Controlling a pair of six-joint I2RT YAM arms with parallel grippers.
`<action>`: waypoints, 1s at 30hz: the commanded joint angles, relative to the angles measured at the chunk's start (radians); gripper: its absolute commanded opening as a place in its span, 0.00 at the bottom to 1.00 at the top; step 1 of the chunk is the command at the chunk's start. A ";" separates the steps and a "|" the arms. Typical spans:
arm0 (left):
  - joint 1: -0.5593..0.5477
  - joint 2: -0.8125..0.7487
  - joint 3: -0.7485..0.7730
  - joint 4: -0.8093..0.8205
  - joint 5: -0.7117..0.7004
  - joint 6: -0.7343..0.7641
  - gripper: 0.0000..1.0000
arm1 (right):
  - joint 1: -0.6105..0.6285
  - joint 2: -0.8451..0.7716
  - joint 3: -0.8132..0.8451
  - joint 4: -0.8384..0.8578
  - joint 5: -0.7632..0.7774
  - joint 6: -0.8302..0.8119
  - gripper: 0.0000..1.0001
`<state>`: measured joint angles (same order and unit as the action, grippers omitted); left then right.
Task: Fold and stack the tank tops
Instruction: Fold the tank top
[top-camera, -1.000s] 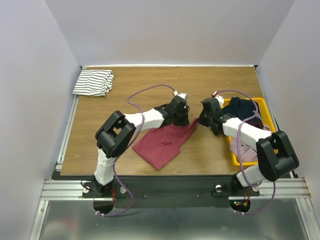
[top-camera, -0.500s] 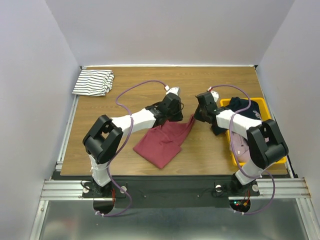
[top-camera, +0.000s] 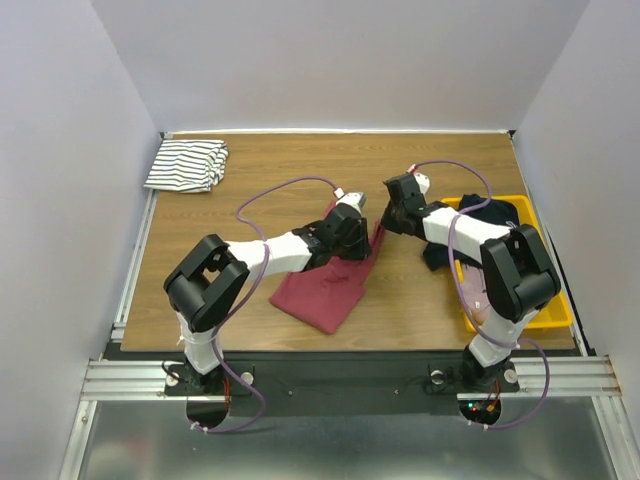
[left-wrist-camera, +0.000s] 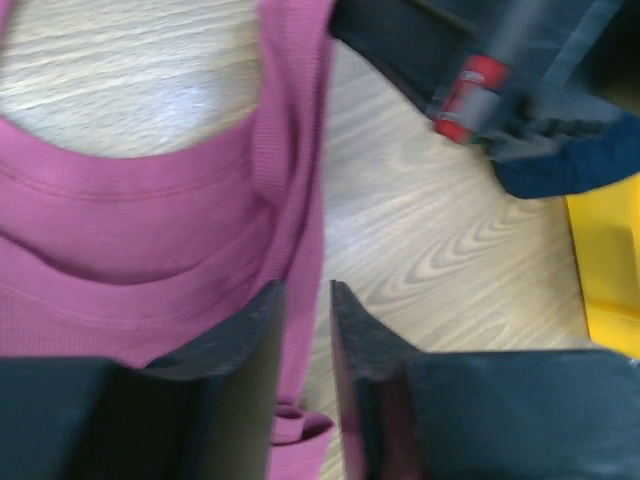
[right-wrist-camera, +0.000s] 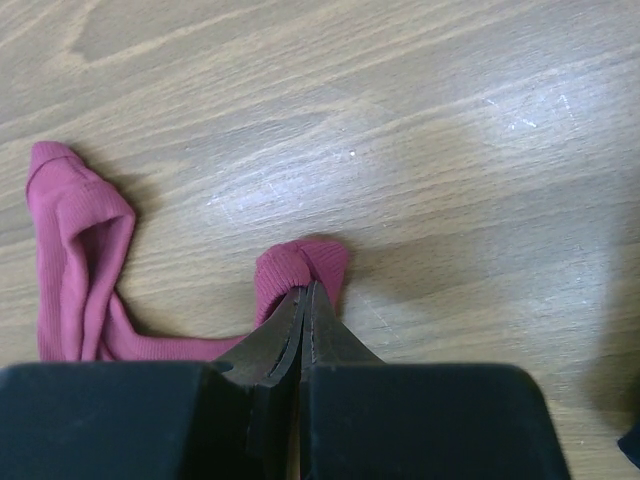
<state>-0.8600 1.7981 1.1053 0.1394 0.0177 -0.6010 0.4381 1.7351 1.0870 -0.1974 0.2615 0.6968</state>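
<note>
The dark red tank top (top-camera: 325, 285) lies crumpled on the wooden table (top-camera: 280, 170) in the middle, with its strap end stretched up toward both grippers. My left gripper (top-camera: 357, 240) sits over a strap; in the left wrist view the jaws (left-wrist-camera: 306, 290) stand nearly closed with the red strap (left-wrist-camera: 298, 200) between them. My right gripper (top-camera: 388, 226) is shut on the tip of another red strap (right-wrist-camera: 300, 265), held at table level. The striped white tank top (top-camera: 187, 165) lies folded at the far left corner.
A yellow bin (top-camera: 545, 318) at the right edge holds dark blue and pale clothes (top-camera: 485, 215). In the left wrist view the right arm (left-wrist-camera: 470, 85) is close ahead, with the bin's corner (left-wrist-camera: 612, 270) to the right. White walls enclose the table.
The right gripper has moved a little left and toward the far side, drawing the strap end of the red top with it. The right gripper has come away from the bin.
</note>
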 joint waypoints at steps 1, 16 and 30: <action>-0.023 -0.056 -0.007 0.069 -0.010 0.030 0.41 | -0.001 0.014 0.044 -0.007 0.007 0.013 0.00; -0.047 0.053 0.099 0.057 -0.180 0.139 0.49 | -0.001 0.023 0.074 -0.014 -0.021 0.040 0.00; -0.048 0.132 0.157 0.091 -0.154 0.195 0.47 | -0.001 0.023 0.097 -0.031 -0.025 0.047 0.00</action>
<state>-0.9020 1.9293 1.2182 0.1970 -0.1169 -0.4332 0.4381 1.7615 1.1366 -0.2317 0.2321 0.7338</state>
